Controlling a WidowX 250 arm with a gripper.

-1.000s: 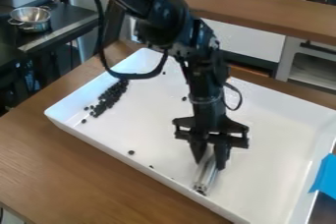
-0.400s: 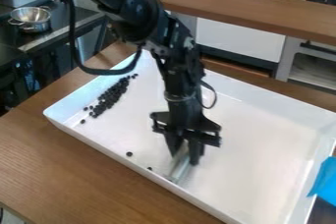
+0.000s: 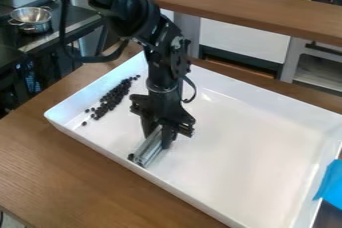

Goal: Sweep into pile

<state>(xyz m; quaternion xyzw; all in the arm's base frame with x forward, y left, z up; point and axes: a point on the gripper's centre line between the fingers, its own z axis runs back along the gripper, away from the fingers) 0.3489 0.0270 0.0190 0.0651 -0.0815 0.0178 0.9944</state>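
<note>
In white tray: metal bar, clamped between fingers of gripper. Along tray's left wall: black pellets, mostly piled. Outstanding: lone pellet by tray's near wall.

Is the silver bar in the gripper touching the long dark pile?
Apart. The camera view shows bare floor of the white tray between the silver bar and the dark pile.
</note>
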